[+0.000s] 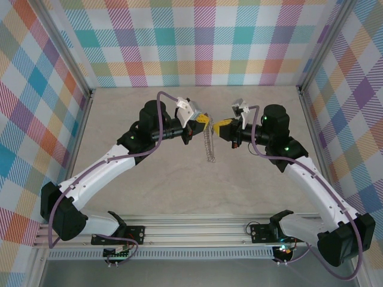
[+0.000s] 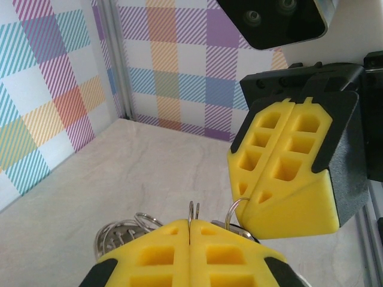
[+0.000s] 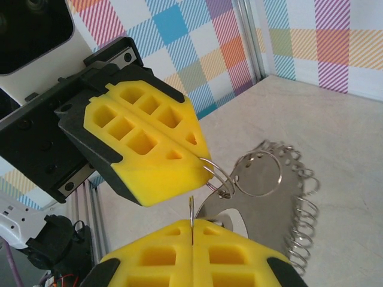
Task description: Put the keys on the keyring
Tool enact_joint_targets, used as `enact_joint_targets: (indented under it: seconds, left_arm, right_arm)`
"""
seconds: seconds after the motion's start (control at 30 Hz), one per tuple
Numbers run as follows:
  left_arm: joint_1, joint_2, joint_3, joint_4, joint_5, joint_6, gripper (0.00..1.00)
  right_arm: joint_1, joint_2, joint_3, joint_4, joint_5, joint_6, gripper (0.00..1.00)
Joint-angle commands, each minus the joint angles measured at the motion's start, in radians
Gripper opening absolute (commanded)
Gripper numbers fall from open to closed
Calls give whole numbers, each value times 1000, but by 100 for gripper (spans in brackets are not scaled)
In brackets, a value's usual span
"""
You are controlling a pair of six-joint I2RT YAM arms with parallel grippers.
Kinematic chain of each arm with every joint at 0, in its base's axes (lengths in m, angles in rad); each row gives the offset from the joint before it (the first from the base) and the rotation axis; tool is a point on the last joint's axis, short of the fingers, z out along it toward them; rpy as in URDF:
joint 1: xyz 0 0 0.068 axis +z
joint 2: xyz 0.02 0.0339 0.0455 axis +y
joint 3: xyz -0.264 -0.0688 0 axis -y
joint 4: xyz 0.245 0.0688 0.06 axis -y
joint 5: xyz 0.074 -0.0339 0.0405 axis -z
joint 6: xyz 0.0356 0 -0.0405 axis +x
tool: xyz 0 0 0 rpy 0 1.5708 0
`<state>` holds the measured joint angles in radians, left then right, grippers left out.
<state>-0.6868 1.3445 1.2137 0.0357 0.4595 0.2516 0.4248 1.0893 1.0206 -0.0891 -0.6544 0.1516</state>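
I have both grippers tip to tip above the middle of the table (image 1: pixel 149 197): the left gripper (image 1: pixel 202 121) pinched shut on the keyring (image 1: pixel 209 146), which hangs straight down between them, the right gripper (image 1: pixel 220 127) clamped on a thin silvery loop, seemingly the keys (image 3: pixel 191 208), just beside the hoop's rim.

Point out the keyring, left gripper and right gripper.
the keyring (image 3: pixel 306 206), right wrist view, on its fringed rim
left gripper (image 3: pixel 198 157), right wrist view, between its closed fingertips
right gripper (image 3: pixel 191 230), right wrist view, between its closed fingertips

A lab test cell: plaid walls (image 1: pixel 203 42), aluminium rail (image 1: pixel 203 230), beige tabletop (image 1: pixel 179 185).
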Motion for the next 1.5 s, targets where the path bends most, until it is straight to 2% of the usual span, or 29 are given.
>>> enact_joint_targets:
  seconds: [0.0,0.7,1.47]
  left_arm:
    - [-15,-22,3,50,18,-8,0]
    - [-16,-12,14,55,42,-25,0]
    - [-16,-22,4,73,42,-29,0]
  right_arm:
    - [-5,-9,36,54,-40,16,0]
    - [-4,46,75,78,5,14,0]
    - [-12,57,34,7,102,-46,0]
